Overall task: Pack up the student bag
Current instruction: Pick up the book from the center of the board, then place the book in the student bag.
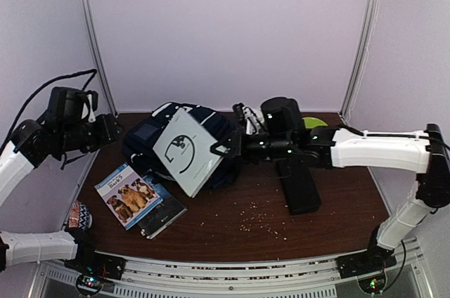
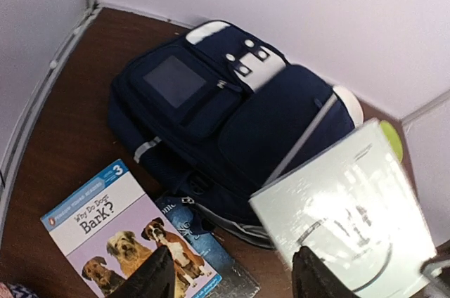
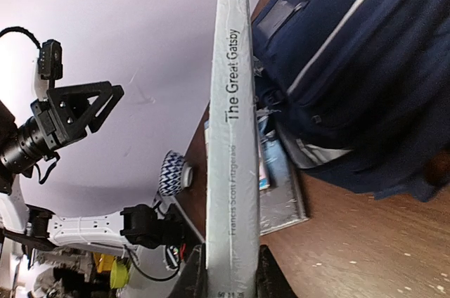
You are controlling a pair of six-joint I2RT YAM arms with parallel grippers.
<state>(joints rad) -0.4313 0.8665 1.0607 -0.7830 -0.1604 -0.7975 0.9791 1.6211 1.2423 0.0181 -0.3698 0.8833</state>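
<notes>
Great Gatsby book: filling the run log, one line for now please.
right gripper: shut on Great Gatsby book | book: outside student bag | left gripper: open, empty

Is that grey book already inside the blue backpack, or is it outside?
Outside. The right end effector grips the grey book by its edge, tilted in the air; its whole cover shows, with none of it inside the student bag.

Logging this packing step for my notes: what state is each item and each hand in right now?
student bag: lying flat, front up.
Great Gatsby book: closed, lifted, tilted.
right hand: shut on Great Gatsby book.
left hand: open, empty.
dog book: closed, flat, partly over dark book.
dark book: closed, lying flat.
</notes>
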